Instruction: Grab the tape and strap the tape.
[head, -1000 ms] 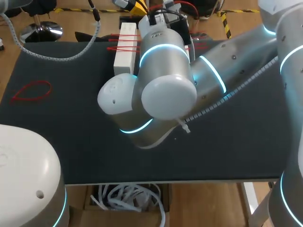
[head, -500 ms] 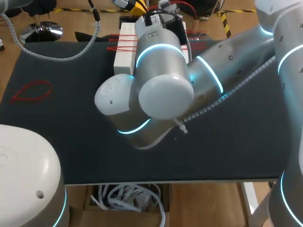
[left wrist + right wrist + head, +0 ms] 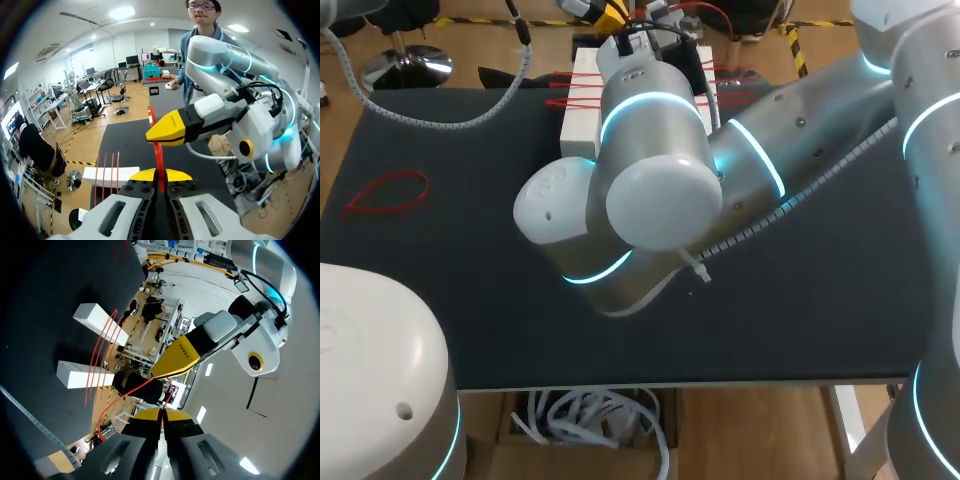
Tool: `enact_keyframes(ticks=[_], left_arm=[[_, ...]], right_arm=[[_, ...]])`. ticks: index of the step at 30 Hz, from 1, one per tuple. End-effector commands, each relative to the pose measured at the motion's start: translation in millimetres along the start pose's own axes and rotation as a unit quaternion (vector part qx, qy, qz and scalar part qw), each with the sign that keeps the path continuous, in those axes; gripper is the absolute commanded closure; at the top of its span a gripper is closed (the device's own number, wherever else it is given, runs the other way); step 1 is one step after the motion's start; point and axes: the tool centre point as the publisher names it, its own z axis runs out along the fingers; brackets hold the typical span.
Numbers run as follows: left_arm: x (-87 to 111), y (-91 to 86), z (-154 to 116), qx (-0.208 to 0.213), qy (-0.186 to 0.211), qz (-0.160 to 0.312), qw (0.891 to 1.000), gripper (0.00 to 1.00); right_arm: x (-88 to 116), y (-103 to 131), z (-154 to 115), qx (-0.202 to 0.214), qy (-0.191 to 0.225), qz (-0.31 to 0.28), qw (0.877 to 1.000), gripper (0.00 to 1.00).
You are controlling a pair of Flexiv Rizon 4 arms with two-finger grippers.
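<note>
Head view, right arm (image 3: 760, 160) nudged leftward, left tool (image 3: 160, 175), right tool (image 3: 161, 414) each gripping red band (image 3: 158, 157)

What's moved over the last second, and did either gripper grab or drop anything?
The right arm has shifted slightly left and toward the table's far edge. No grab or release shows; now the left gripper and right gripper are both shut on the red band. The white blocks, the red loop and the left arm stayed put.
</note>
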Motion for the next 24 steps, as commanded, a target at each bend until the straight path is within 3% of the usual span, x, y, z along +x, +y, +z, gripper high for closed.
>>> enact_keyframes(ticks=[1, 16, 24], left_arm=[[0.2, -1.3, -0.1, -0.001, 0.0, 0.0, 1.0, 1.0], [0.2, -1.3, -0.1, -0.001, 0.0, 0.0, 1.0, 1.0], [0.2, -1.3, -0.1, -0.001, 0.0, 0.0, 1.0, 1.0]], right_arm=[[-2.7, 3.3, -0.7, 0.0, 0.004, -0.002, 1.0, 1.0], [-0.6, -2.7, -0.9, 0.003, 0.011, -0.013, 1.0, 1.0], [-0.1, -2.7, -1.6, -0.005, 0.04, -0.071, 0.997, 1.0]])
